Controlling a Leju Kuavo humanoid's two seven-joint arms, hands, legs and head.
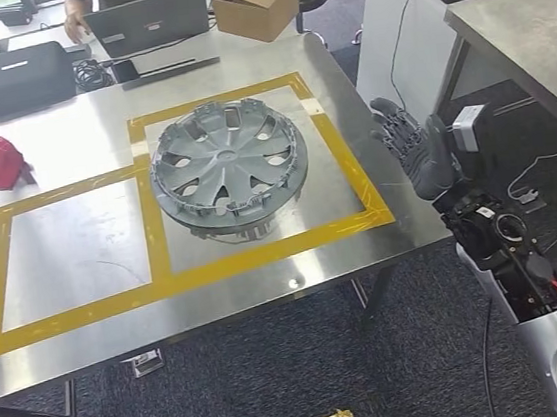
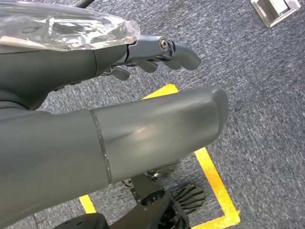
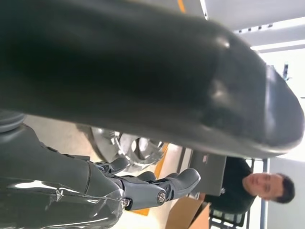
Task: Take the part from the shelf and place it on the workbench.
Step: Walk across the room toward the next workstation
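The round grey plastic wheel cover (image 1: pixel 229 168) is seen lying flat, spoked face up, inside the right-hand yellow-taped square of the steel tabletop (image 1: pixel 385 237), towards its right edge; being a disc, it has no long axis, only an upward-facing front. The right robot hand (image 1: pixel 415 151) is held just off that right edge, released, fingers apart, grasping nothing, and the left robot hand (image 2: pixel 158 52) hangs over the carpet, likewise released. The placing is judged done, so the right arm is best drawn straight back from the edge without brushing the rim.
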